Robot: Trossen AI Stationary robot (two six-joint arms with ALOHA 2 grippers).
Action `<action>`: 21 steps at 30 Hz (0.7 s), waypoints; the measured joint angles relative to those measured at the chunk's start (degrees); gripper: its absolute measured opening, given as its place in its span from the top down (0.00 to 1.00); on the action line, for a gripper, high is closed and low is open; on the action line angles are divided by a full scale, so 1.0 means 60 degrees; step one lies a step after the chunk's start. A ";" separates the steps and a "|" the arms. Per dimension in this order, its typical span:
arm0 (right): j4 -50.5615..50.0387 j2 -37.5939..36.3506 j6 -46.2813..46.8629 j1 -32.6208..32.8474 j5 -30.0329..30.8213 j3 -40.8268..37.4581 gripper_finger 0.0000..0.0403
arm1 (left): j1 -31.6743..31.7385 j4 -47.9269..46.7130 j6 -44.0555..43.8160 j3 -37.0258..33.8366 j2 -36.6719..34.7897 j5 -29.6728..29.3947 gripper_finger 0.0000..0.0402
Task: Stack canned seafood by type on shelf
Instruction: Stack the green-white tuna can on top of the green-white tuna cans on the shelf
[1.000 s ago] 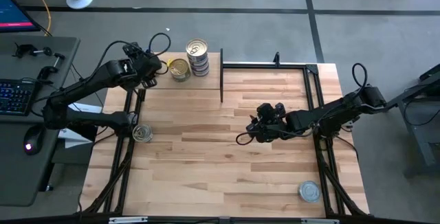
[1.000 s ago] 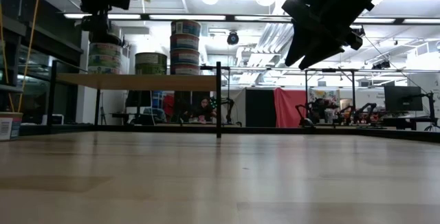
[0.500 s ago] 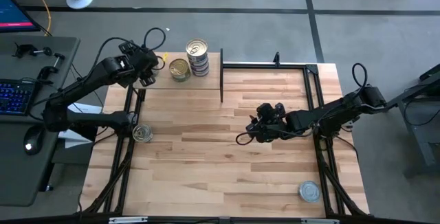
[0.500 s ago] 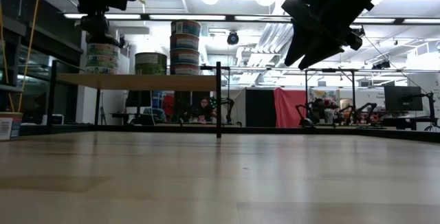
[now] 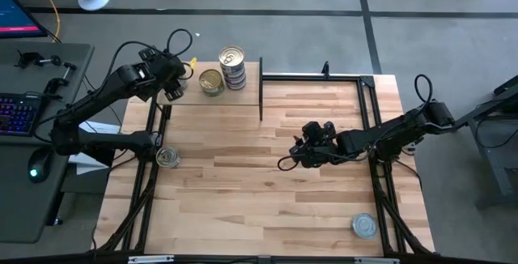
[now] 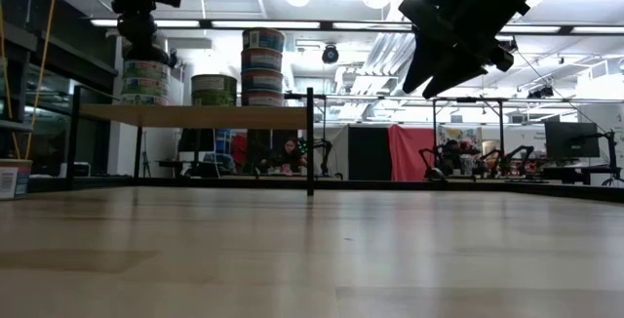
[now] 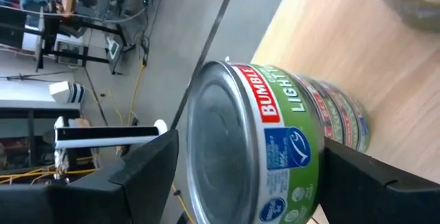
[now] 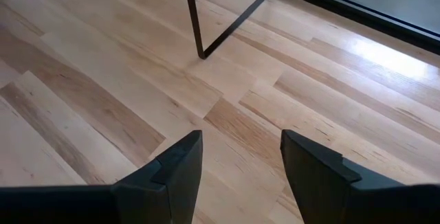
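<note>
While the left hand [image 7: 240, 176] hangs with fingers wide around a green-labelled round tin stack [image 7: 275, 148] on the small light-wood shelf [image 5: 212, 102], taller blue-labelled tin stack [image 5: 233, 67] beside it, right hand [image 8: 240, 159] part-open, empty, beyond the shelf over the plank worktop [image 5: 259, 191].

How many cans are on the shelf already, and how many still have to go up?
Done: three stacks stand on the shelf: a tall stack, a single can and a green-label stack. In hand: the left gripper sits open around that green stack's top can; the right gripper hovers empty over the table. Left: two cans on the table, one near the left edge, one at the front right.
</note>
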 joint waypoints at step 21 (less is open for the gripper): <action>0.0000 0.0000 0.0000 -0.0244 -0.0120 0.0000 0.53 | 0.0000 -0.0121 -0.0933 0.0152 0.0409 0.0670 0.27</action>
